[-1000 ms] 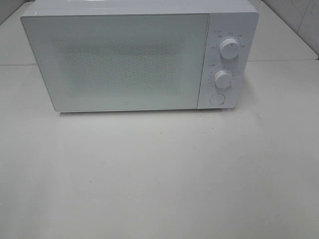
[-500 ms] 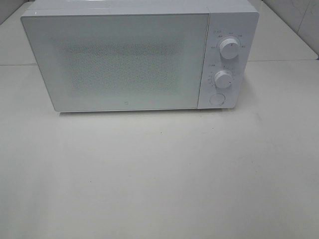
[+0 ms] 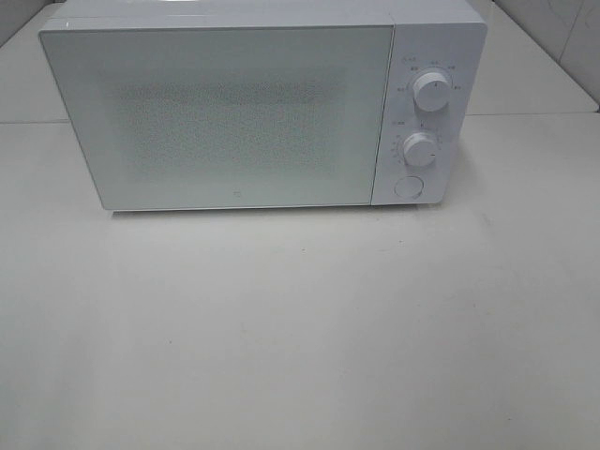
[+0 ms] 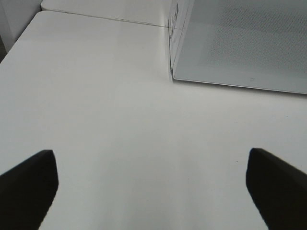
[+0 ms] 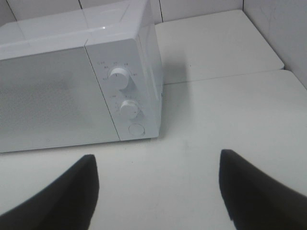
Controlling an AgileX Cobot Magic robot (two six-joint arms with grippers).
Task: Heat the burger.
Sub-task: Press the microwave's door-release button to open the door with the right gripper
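The burger is out of view in every frame. A white microwave (image 3: 234, 112) stands at the back of the white table (image 3: 300, 328) with its frosted door shut, and nothing shows through the door. In the left wrist view my left gripper (image 4: 153, 191) is open and empty, hovering over bare table in front of the microwave's (image 4: 240, 43) left corner. My right gripper (image 5: 158, 191) is open too, with nothing between its dark fingers (image 5: 62, 196), and faces the microwave's (image 5: 57, 91) control panel. Neither arm shows in the high view.
The panel on the microwave's right carries an upper knob (image 3: 430, 91), a lower knob (image 3: 421, 149) and a round button (image 3: 408, 187). A seam (image 3: 525, 115) crosses the table behind the microwave's front. A tiled wall (image 3: 572, 37) rises at the back right.
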